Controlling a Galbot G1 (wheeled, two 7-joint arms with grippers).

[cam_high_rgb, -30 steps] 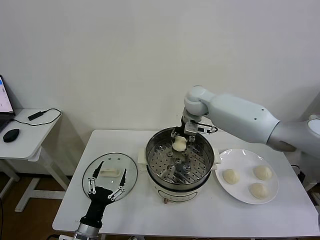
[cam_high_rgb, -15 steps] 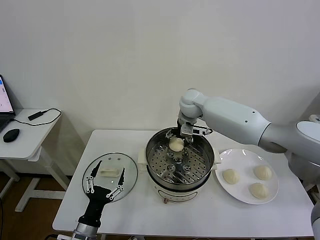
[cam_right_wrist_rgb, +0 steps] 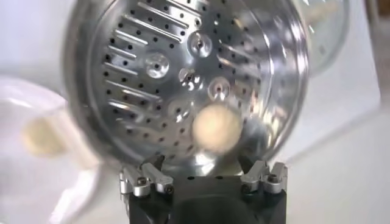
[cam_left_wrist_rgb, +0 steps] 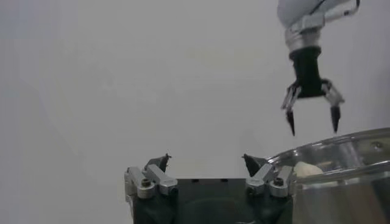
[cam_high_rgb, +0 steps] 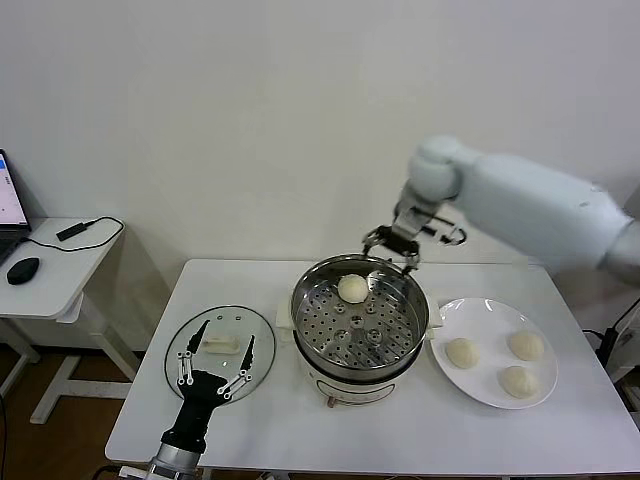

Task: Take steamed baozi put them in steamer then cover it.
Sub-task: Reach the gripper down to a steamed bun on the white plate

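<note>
A bun [cam_right_wrist_rgb: 216, 129] on the steamer [cam_right_wrist_rgb: 183, 79] tray shows only as a soft smear in the right wrist view. The plate [cam_right_wrist_rgb: 36, 122] there is blurred and cut off, carrying what may be another bun. The left wrist view crops the steamer.

A white table [cam_high_rgb: 250, 420] carries a round glass lid [cam_high_rgb: 221, 352] with a white handle on its left part and a round white plate [cam_high_rgb: 492, 394] on its right. Off to the left stands a small white side desk [cam_high_rgb: 60, 262] with a black mouse [cam_high_rgb: 21, 270], a black cable [cam_high_rgb: 85, 230] and a laptop edge [cam_high_rgb: 8, 205].
</note>
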